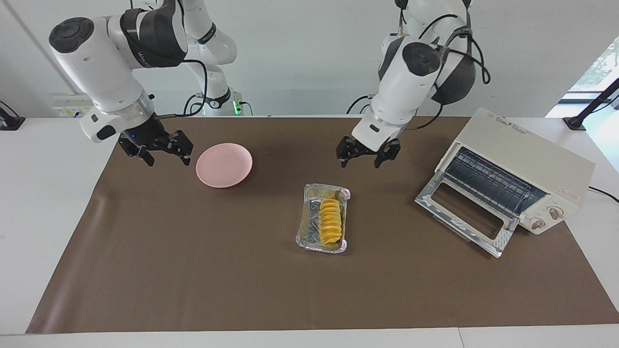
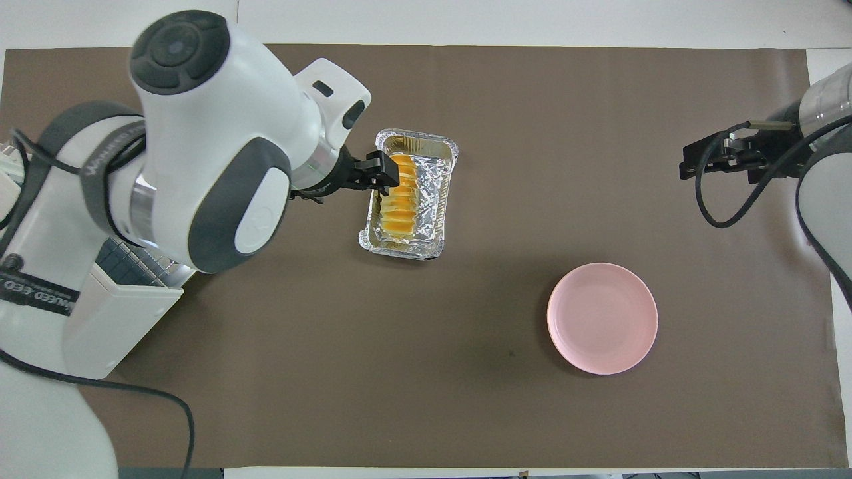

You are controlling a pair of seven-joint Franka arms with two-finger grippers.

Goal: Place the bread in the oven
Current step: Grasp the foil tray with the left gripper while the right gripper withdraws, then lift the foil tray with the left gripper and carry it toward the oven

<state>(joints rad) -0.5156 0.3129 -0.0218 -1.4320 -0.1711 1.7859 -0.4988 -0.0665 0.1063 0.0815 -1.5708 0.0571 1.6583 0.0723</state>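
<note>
The bread (image 1: 331, 221), a ridged yellow-orange loaf, lies in a crinkled foil tray (image 1: 304, 227) near the middle of the brown mat (image 1: 193, 270) that covers the worktop (image 1: 43, 193). The oven (image 1: 527, 164) sits toward the left arm's end of the worktop, its glass door (image 1: 464, 212) dropped open onto the mat and the dark rack visible inside. The left end effector (image 1: 363, 156) hangs in the air over the mat between the tray and the oven, a little toward the robots' side of the tray, touching nothing; its fingers stand apart and hold nothing. In the overhead view its tips (image 2: 381, 174) overlap the tray's edge (image 2: 373, 219), but the facing view shows it raised clear of the foil. The right end effector (image 1: 159, 149) hangs over the mat's edge at the right arm's end of the worktop, high up and well away from a round pink plate (image 1: 224, 165), with its fingers also spread apart and empty. The plate rests on the mat nearer to the robots than the tray and well apart from it.
</note>
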